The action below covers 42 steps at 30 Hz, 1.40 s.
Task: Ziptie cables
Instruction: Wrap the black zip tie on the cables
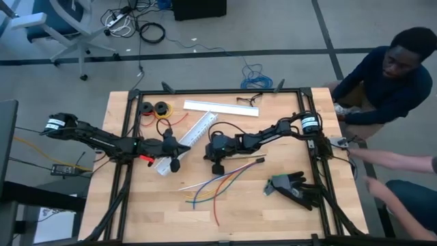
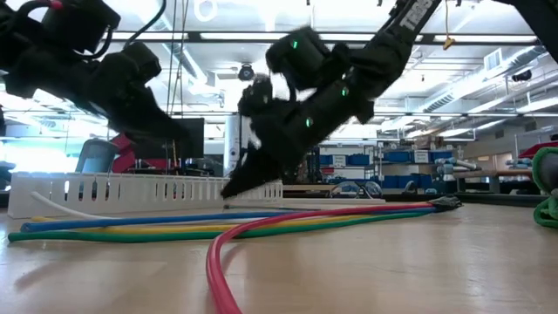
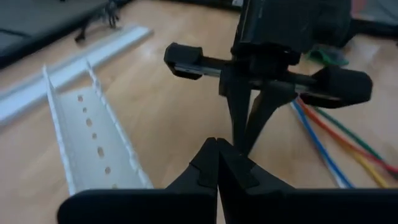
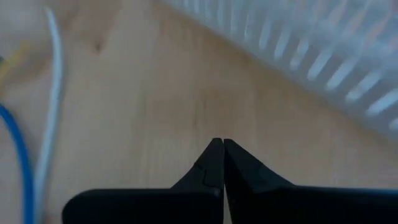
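The cables (image 1: 218, 181), blue, red, yellow, green and white, lie loose on the wooden table near its front; the low view shows them (image 2: 218, 222) flat on the wood. My right gripper (image 1: 205, 152) is shut, slanting down toward the table's left beside the white slotted duct (image 1: 188, 140). Its tips (image 2: 228, 194) are a little above the table. My left gripper (image 3: 217, 142) is shut, facing the right gripper (image 3: 244, 134) from close by. I see nothing between either pair of fingers (image 4: 211, 162). A thin strip, likely the ziptie, lies behind the cables. My right gripper's shut fingertips are a little above the tabletop (image 2: 261, 262) next to the duct (image 2: 131, 187).
A black and green glove (image 1: 293, 188) lies front right. Two black wire spools (image 1: 153, 108) and a flat white strip (image 1: 218, 107) lie at the back. Two people are at the right edge (image 1: 389, 68), with a hand (image 1: 372, 158) reaching over the frame.
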### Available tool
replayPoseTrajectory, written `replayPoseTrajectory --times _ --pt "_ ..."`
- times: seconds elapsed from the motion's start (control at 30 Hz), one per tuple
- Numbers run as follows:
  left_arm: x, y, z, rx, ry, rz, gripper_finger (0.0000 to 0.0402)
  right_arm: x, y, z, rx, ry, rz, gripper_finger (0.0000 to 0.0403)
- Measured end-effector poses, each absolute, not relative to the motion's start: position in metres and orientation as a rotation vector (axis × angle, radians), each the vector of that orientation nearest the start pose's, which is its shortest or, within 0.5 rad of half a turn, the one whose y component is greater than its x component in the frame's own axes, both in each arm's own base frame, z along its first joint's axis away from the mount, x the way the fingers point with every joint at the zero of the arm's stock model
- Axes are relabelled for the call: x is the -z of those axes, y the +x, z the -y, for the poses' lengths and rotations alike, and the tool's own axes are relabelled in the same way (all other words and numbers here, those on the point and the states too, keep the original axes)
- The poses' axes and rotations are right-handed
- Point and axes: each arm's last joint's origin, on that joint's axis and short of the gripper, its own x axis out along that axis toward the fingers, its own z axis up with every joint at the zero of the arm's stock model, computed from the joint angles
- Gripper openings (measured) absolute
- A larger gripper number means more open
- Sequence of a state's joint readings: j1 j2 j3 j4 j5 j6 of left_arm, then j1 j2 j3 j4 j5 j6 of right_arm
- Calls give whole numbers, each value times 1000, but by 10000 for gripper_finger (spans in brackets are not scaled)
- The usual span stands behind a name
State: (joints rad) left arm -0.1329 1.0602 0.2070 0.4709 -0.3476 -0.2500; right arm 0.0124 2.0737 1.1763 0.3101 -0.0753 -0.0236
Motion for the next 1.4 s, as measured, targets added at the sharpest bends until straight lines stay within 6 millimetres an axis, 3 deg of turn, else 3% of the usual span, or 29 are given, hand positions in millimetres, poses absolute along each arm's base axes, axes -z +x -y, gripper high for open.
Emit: replayPoseTrajectory --times 0.17,0.33,0.5,0.67,0.9,1.4 --pt "-158 187 15 -241 -82 -300 6 -159 424 -7 -100 -37 -512 2" --pt "-159 187 14 -258 -76 -295 6 -172 415 -7 -90 -1 -568 1" --pt "-159 187 14 -259 -76 -296 6 -158 414 -10 -73 48 -653 3" --pt "-158 187 14 -259 -77 -297 6 -137 418 -13 -43 12 -673 30" --pt "-158 187 14 -259 -77 -298 6 -136 420 -11 -36 10 -653 71" --pt "-159 187 14 -265 -68 -297 6 -128 424 -12 -74 7 -639 75"
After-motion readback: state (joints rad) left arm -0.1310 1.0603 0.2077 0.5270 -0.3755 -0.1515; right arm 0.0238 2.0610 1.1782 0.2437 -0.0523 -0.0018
